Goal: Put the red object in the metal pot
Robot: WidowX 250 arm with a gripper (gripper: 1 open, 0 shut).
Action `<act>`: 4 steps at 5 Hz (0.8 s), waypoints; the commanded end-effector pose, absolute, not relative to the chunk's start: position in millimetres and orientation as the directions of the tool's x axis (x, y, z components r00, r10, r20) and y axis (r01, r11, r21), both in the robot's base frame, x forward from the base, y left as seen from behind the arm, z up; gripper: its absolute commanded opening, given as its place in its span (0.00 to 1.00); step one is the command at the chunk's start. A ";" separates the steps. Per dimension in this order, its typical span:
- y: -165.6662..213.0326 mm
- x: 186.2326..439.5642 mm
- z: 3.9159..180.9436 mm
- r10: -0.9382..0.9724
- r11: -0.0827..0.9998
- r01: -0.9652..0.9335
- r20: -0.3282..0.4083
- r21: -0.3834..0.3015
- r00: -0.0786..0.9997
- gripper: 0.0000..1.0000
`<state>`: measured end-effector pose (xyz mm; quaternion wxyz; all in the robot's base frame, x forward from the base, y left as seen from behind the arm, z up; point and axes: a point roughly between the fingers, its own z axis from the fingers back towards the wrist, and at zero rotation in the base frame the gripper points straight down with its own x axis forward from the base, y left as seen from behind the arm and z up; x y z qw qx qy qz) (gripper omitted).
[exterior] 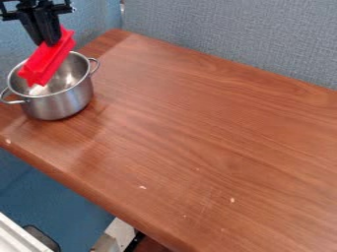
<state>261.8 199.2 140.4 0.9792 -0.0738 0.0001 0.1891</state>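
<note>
The red object [49, 59], a long flat bright red bar, hangs tilted over the metal pot [55, 89], its lower end at or just inside the pot's mouth. My gripper [53, 32] points down above the pot's far rim and is shut on the bar's upper end. The pot is small, round and shiny, with side handles, and stands at the near left corner of the wooden table [198, 128]. I cannot tell whether the bar's lower tip touches the pot.
The table's left corner and front edge run close past the pot. A blue-grey wall [237, 34] stands behind the table. To the right of the pot lies bare wood.
</note>
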 end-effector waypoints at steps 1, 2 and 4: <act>202.1 262.9 144.1 0.392 0.914 -0.388 0.008 -0.120 0.920 0.00; 192.3 264.5 142.4 0.425 0.901 -0.421 0.016 -0.104 0.905 0.00; 179.2 260.8 139.9 0.436 0.898 -0.431 0.038 -0.091 0.899 0.00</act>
